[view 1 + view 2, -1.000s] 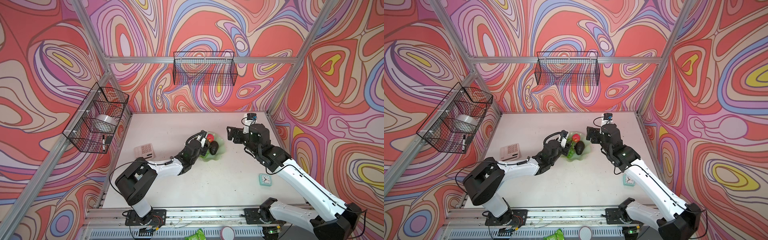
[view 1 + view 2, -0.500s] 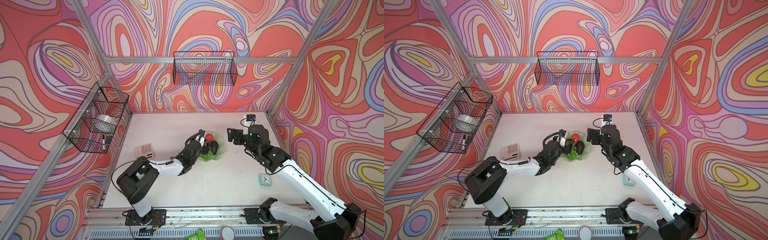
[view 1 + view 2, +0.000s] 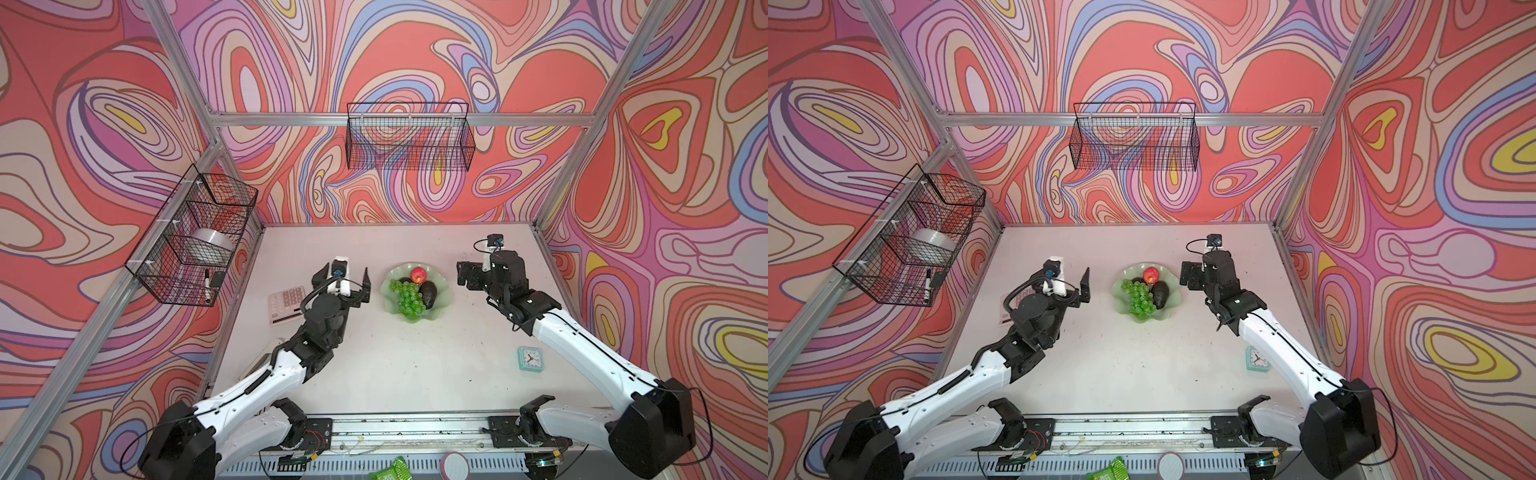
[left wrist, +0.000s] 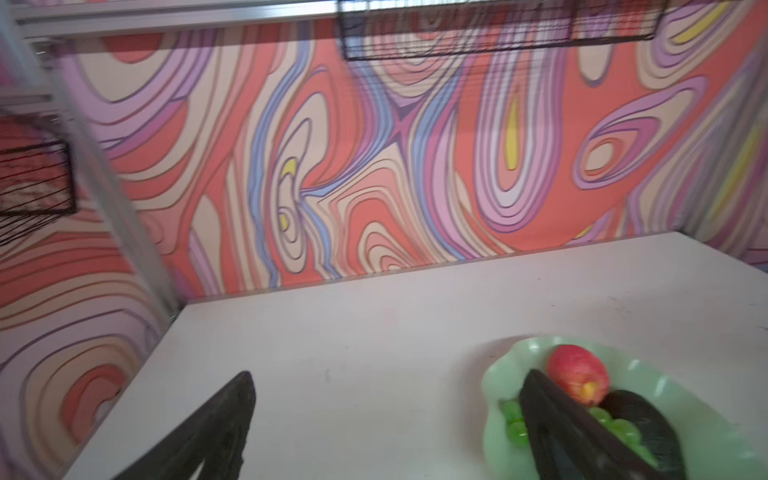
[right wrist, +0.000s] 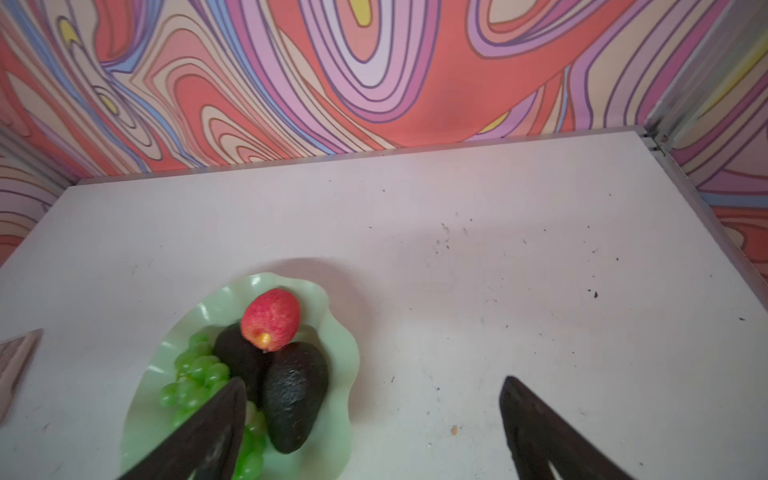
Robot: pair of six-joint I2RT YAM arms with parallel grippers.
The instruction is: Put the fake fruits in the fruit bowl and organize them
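Observation:
The pale green fruit bowl point(image 3: 445, 286) point(image 3: 1174, 299) stands mid-table, and all the fake fruits lie in it. A red apple point(image 3: 419, 275) point(image 5: 271, 318) rests at its far side. Green grapes point(image 3: 407, 298) point(image 4: 515, 424) fill the left part. Two dark avocados point(image 5: 295, 395) point(image 5: 237, 357) lie beside them; in both top views one avocado point(image 3: 1160, 294) shows clearly. My left gripper point(image 3: 343, 282) point(image 4: 386, 376) hangs open and empty just left of the bowl. On the bowl's right, my right gripper point(image 3: 465, 275) point(image 5: 374, 381) is open and empty too.
A calculator point(image 3: 286, 305) lies left of the left arm. A mint-green clock point(image 3: 530, 359) sits at the right, near the right arm. Black wire baskets hang on the back wall point(image 3: 409, 141) and the left wall point(image 3: 195, 237). A green packet point(image 3: 392, 469) lies at the front rail.
My left gripper was partly closed over the bowl; it has opened and drawn back to the left, clear of the bowl. The right arm has moved lower.

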